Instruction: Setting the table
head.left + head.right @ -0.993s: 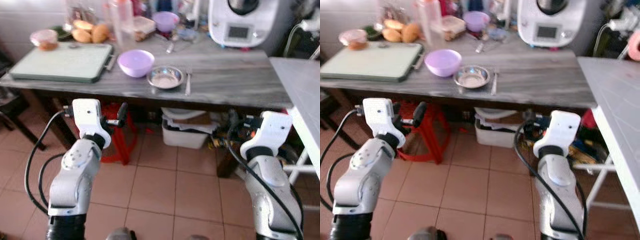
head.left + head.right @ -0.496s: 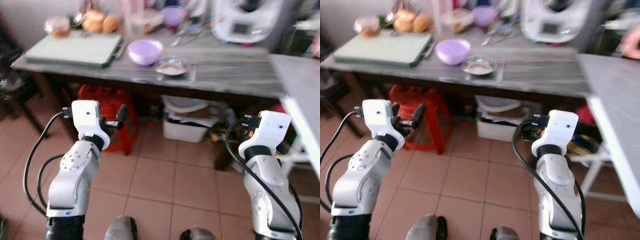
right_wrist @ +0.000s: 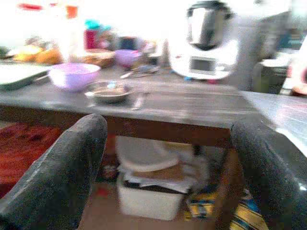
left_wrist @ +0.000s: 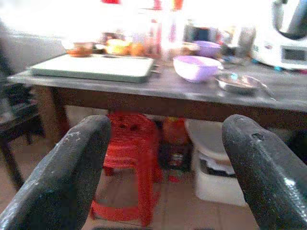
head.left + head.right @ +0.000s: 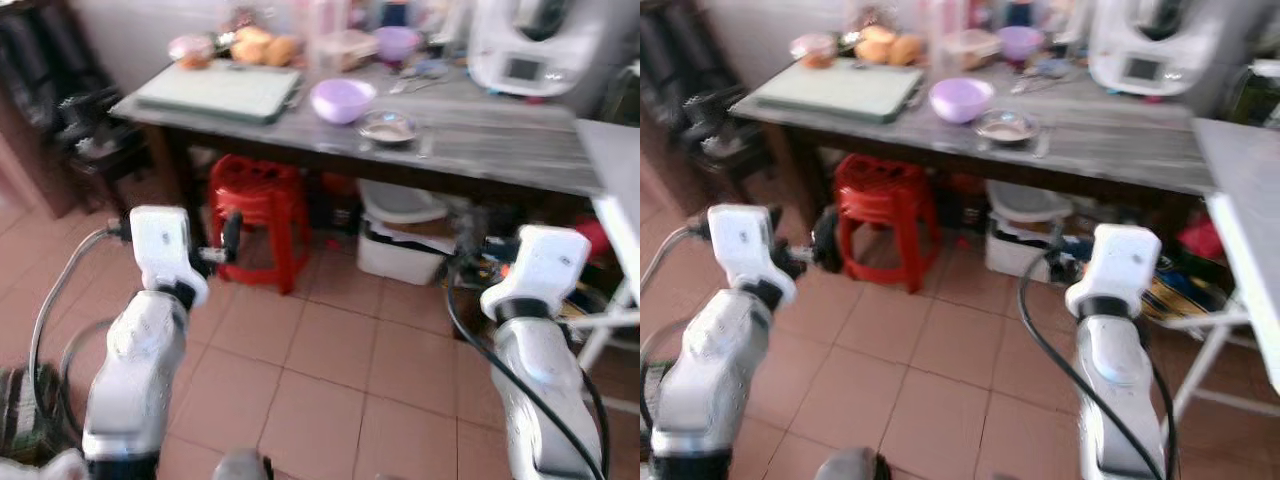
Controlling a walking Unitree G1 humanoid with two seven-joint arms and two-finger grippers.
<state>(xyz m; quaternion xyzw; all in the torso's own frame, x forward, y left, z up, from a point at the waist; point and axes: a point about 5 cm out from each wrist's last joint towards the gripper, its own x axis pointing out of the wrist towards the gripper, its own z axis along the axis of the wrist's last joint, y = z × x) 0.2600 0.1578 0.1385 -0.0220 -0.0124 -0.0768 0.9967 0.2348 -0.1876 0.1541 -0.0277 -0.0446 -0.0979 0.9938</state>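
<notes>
A purple bowl (image 5: 342, 100) and a small steel bowl (image 5: 388, 126) sit on the grey wooden table (image 5: 500, 155), some way ahead of me. A fork (image 5: 1042, 146) lies just right of the steel bowl, blurred. Both arms are held up in front of my body, well short of the table and above its top. My left gripper (image 4: 165, 167) is open with nothing between its fingers and points at the table. My right gripper (image 3: 168, 167) is open too, facing the steel bowl (image 3: 109, 91) and the table edge.
A green tray (image 5: 222, 90), bread rolls (image 5: 262, 45), jars and a white kitchen appliance (image 5: 530, 45) crowd the table's back. Below it stand a red stool (image 5: 258, 215) and a white bin (image 5: 405, 235). A white table (image 5: 615, 170) juts in at right. Tiled floor (image 5: 330, 350) lies between.
The whole picture has shifted: the table now looks farther off and more floor shows, so the camera has backed away. Both arms keep the same raised pose, grippers still open.
</notes>
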